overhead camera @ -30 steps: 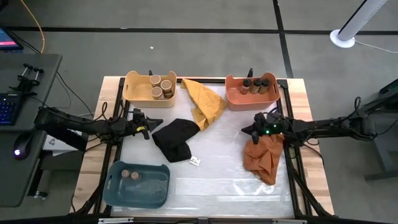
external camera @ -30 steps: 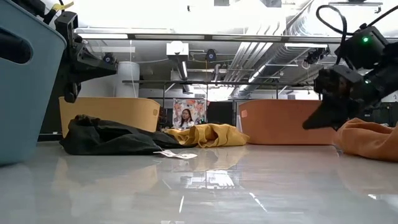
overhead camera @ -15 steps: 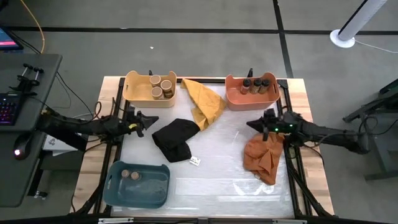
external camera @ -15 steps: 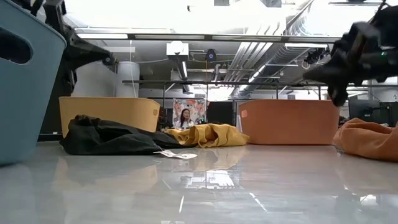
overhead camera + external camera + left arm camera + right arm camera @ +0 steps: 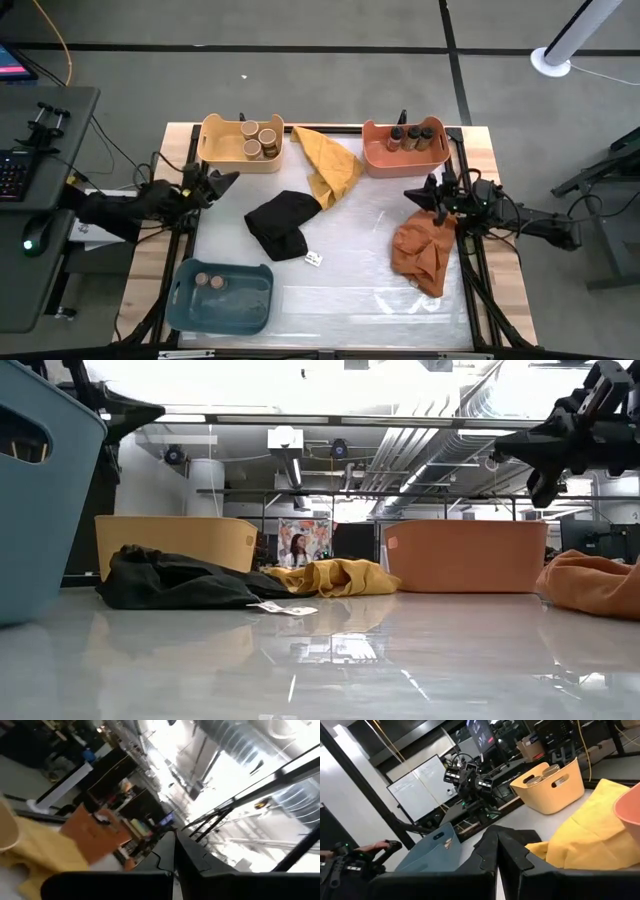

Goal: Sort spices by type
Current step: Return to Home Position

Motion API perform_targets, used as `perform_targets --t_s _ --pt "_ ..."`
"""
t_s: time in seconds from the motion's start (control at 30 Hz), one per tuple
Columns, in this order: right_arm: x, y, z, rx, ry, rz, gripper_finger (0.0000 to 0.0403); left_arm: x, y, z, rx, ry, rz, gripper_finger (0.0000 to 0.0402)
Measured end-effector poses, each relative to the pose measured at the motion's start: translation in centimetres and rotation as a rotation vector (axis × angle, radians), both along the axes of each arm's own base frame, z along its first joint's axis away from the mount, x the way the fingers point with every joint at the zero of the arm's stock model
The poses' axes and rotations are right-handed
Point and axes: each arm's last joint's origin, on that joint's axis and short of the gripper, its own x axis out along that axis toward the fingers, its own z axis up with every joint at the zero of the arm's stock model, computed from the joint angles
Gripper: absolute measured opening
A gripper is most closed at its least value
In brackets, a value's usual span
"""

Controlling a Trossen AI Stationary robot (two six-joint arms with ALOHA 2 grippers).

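Observation:
Three tan-topped spice jars (image 5: pixel 252 138) stand in the yellow bin (image 5: pixel 213 146). Three dark-topped jars (image 5: pixel 412 133) stand in the orange bin (image 5: pixel 378 155), and two brown-topped jars (image 5: pixel 208 281) in the blue bin (image 5: pixel 245 300). My left gripper (image 5: pixel 224 180) hovers shut at the table's left edge, below the yellow bin and raised above the table (image 5: pixel 150 410). My right gripper (image 5: pixel 413 193) is shut too, raised (image 5: pixel 503 445) over the top of the orange cloth (image 5: pixel 423 250). Neither holds a jar.
A yellow cloth (image 5: pixel 330 165) lies between the two far bins, and a black cloth (image 5: pixel 282 222) lies mid-table with a small paper tag (image 5: pixel 314 259) beside it. The near middle of the glossy mat (image 5: pixel 340 300) is bare. A person shows far behind the table (image 5: pixel 298 547).
Both arms have drawn back toward their own sides of the table and risen, fingers tipping upward. The left gripper has moved toward the left and far edges. The right gripper has moved toward the right edge, off the orange cloth's upper part. Cloths, bins and jars have stayed put.

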Motion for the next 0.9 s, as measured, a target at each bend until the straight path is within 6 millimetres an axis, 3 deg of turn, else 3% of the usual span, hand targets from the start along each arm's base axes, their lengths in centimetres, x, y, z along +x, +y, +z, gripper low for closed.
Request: perform_targets --t_s 0.8,0.9 --pt "0.15 0.04 -0.17 0.004 0.021 0.007 0.0001 0.2 -0.12 -0.57 0.008 0.063 -0.014 0.0001" --pt "0.15 0.04 -0.17 0.004 0.021 0.007 0.0001 0.44 -0.56 -1.07 0.195 0.174 -0.092 0.0001"
